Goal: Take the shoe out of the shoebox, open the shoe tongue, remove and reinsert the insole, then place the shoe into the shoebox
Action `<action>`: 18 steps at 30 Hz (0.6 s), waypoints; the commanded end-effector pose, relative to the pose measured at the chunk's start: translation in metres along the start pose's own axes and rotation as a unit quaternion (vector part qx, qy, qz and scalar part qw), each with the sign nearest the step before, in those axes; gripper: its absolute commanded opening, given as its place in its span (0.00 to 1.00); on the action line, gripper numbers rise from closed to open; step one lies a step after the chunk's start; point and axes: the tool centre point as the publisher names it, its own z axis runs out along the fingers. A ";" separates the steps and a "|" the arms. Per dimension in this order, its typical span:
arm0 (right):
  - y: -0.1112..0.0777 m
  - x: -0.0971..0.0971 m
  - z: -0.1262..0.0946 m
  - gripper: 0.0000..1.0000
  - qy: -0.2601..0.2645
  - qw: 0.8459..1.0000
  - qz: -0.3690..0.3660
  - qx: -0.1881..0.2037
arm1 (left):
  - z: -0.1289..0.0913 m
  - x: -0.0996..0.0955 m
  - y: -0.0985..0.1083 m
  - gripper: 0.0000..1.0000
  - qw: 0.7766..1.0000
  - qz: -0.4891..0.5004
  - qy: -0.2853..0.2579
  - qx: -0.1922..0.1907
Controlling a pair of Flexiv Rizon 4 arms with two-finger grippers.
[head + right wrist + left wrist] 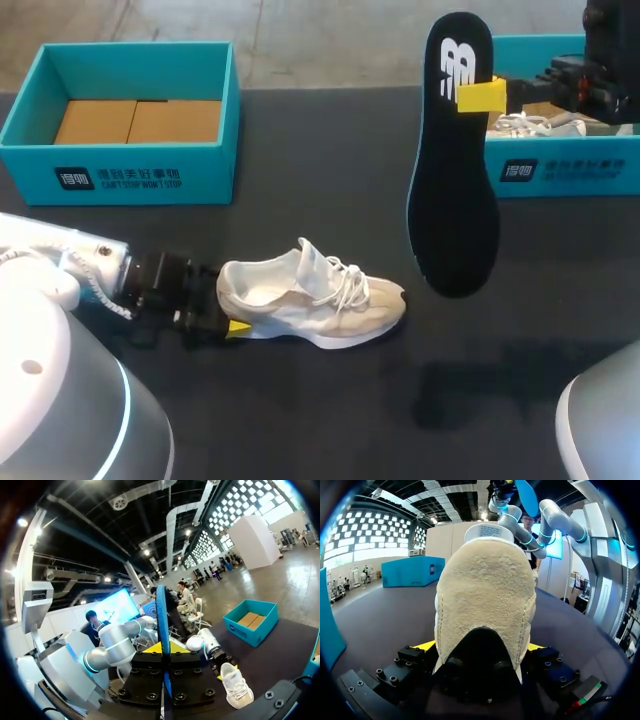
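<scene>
Jaws on both arms are clamped: the left jaws on the heel of the sneaker (320,295), the right jaws near the upper end of the black insole (455,200). On the dark desk (300,150), a teal shoebox (120,180) with brown cardboard inside sits at the far left. A second teal shoebox (560,165) with something white inside sits at the far right. The insole hangs upright above the desk, in front of the right box. The beige sneaker stands on its sole near the front middle, tongue raised, toe pointing right.
</scene>
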 end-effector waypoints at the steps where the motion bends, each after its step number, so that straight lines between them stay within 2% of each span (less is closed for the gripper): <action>1: 0.002 -0.002 0.002 0.00 0.001 1.000 0.000 0.001 | -0.005 -0.006 0.006 1.00 1.000 -0.002 -0.005 0.000; 4: 0.002 -0.002 0.002 0.00 0.001 1.000 0.000 0.001 | -0.007 -0.005 0.003 1.00 1.000 -0.003 -0.005 0.006; 10: 0.002 -0.002 0.002 0.00 0.001 1.000 0.000 0.001 | 0.007 0.003 -0.010 1.00 1.000 -0.003 0.015 0.013; 14: 0.002 -0.002 0.002 0.00 0.001 1.000 0.000 0.001 | 0.010 0.007 -0.011 1.00 0.999 0.006 0.032 -0.005; 18: 0.002 -0.002 0.002 0.00 0.001 1.000 0.000 0.001 | 0.014 0.006 -0.003 1.00 1.000 0.000 0.020 -0.018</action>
